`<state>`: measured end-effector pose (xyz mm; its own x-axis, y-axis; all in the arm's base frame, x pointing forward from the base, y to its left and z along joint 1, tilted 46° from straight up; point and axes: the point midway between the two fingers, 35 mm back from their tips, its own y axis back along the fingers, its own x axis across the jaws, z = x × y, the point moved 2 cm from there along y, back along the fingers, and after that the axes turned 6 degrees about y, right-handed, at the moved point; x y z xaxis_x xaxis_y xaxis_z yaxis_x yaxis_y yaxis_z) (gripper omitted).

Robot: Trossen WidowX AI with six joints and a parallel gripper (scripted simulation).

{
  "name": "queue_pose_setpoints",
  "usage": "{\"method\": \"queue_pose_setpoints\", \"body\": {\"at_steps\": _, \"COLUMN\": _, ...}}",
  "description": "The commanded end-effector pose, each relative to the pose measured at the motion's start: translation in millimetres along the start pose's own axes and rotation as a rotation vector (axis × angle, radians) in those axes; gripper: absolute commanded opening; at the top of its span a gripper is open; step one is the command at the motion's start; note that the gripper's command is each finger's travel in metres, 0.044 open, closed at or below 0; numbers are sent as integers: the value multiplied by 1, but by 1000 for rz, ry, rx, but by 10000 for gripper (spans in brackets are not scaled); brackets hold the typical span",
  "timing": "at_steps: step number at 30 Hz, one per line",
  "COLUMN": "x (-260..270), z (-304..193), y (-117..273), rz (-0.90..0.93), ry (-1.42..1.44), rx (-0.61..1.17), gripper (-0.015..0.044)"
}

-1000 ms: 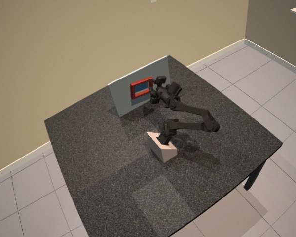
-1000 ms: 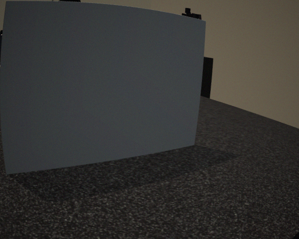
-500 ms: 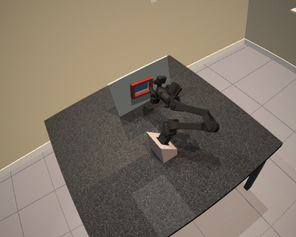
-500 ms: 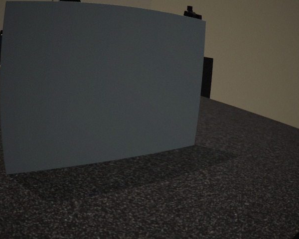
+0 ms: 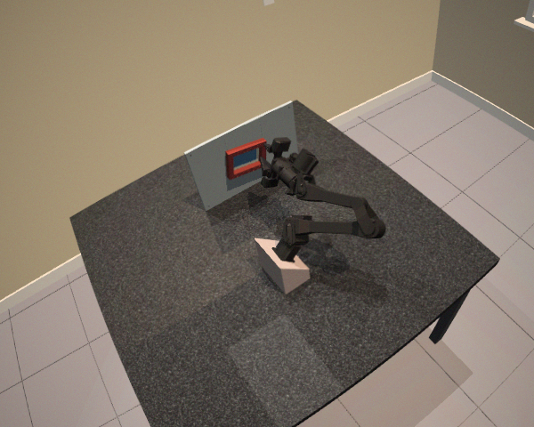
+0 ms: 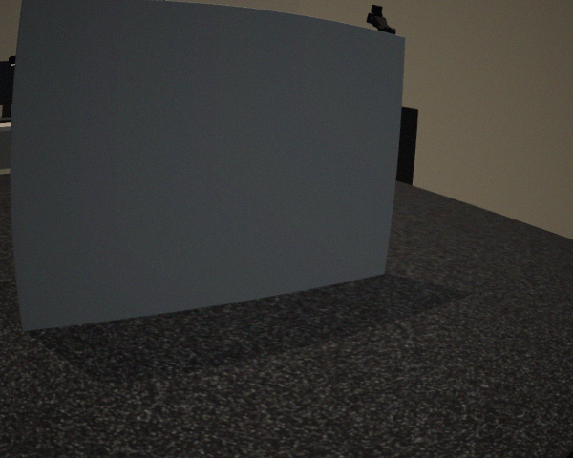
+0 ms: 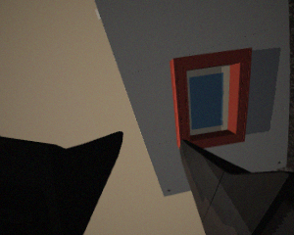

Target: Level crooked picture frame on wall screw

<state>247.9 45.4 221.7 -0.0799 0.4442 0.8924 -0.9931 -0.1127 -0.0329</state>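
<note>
The red picture frame [image 5: 246, 146] [image 7: 213, 60], with a blue picture, hangs on the grey upright panel [image 5: 209, 181] [image 6: 202, 162] [image 7: 132, 64]. It is tilted against the panel's top edge: its left end is higher and its right end lower, as seen from the front. The screw and notched strip are hidden behind it. My gripper [image 5: 264, 154] [image 7: 151, 140] is partly open with nothing between its fingers. In the top view its fingertips overlap the frame's right side. In the wrist view one finger overlaps a corner of the frame; I cannot tell whether it touches.
The arm stands on a pale wedge-shaped base [image 5: 297, 279] on the dark speckled table [image 5: 165, 276]. The exterior view shows only the panel's plain back, with a small dark part of the arm [image 6: 381, 23] above its top edge. A beige wall is behind the table.
</note>
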Motion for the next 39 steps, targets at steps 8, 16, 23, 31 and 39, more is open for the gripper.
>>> {"method": "queue_pose_setpoints", "body": {"at_steps": 8, "x": -54, "z": 6, "y": 1, "rz": -9, "ry": 287, "rx": 1, "gripper": 260}}
{"method": "queue_pose_setpoints", "body": {"at_steps": 16, "x": -54, "z": 6, "y": 1, "rz": -9, "ry": 287, "rx": 1, "gripper": 260}}
{"method": "queue_pose_setpoints", "body": {"at_steps": 23, "x": -54, "z": 6, "y": 1, "rz": -9, "ry": 287, "rx": 1, "gripper": 260}}
{"method": "queue_pose_setpoints", "body": {"at_steps": 31, "x": -52, "z": 8, "y": -8, "rz": -9, "ry": 287, "rx": 1, "gripper": 260}}
{"method": "queue_pose_setpoints", "body": {"at_steps": 39, "x": -49, "z": 9, "y": -56, "rz": -7, "ry": 287, "rx": -1, "gripper": 260}}
